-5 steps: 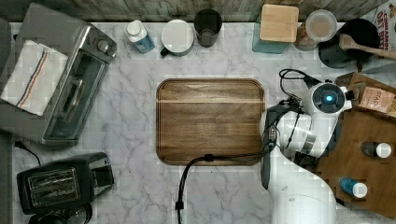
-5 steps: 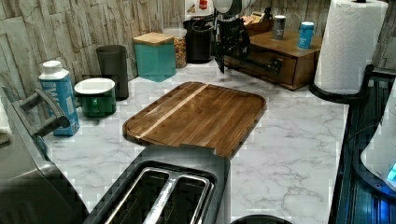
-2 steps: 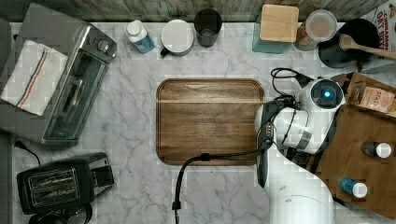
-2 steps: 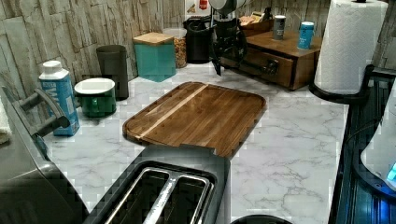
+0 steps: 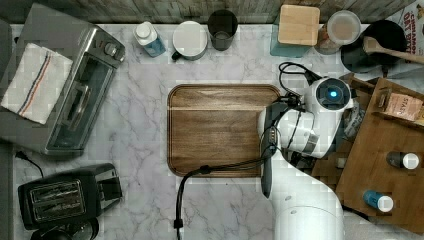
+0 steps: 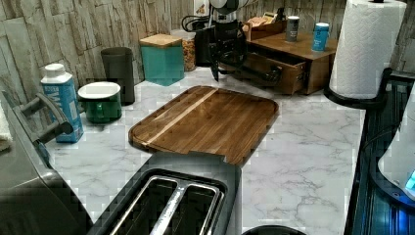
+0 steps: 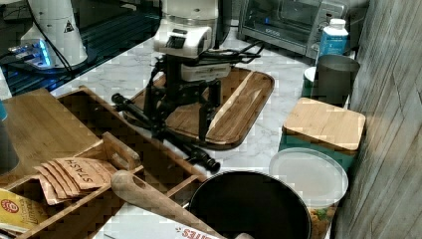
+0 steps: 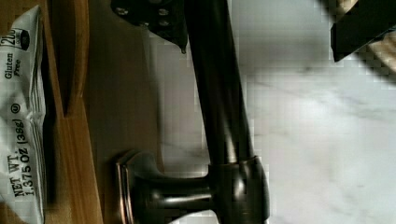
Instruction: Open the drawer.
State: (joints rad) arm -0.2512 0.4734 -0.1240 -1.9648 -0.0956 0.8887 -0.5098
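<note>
The wooden drawer (image 6: 286, 78) sticks partly out of the wooden box on the counter. In the wrist view I see the drawer (image 8: 121, 93) front, with a white snack packet (image 8: 21, 121) lying inside. Its long black bar handle (image 7: 169, 135) runs across the front. My gripper (image 7: 181, 134) straddles that handle, open. One finger (image 8: 152, 18) sits between the bar (image 8: 219, 102) and the drawer front; the other finger (image 8: 362, 28) stands well off over the marble. In the left view the gripper (image 6: 227, 66) hangs at the drawer's front.
A dark cutting board (image 5: 220, 130) lies right beside the arm, with a black cable (image 5: 200, 172) across its edge. A teal canister (image 5: 298, 25), jar and black pot (image 5: 375, 45) stand behind. A paper towel roll (image 6: 367, 44) stands beside the box; toaster (image 5: 65, 197) and toaster oven (image 5: 75, 100) stand far off.
The arm has shifted toward the top view's left, over the cutting board's edge, and the drawer has slid out of the box with the handle.
</note>
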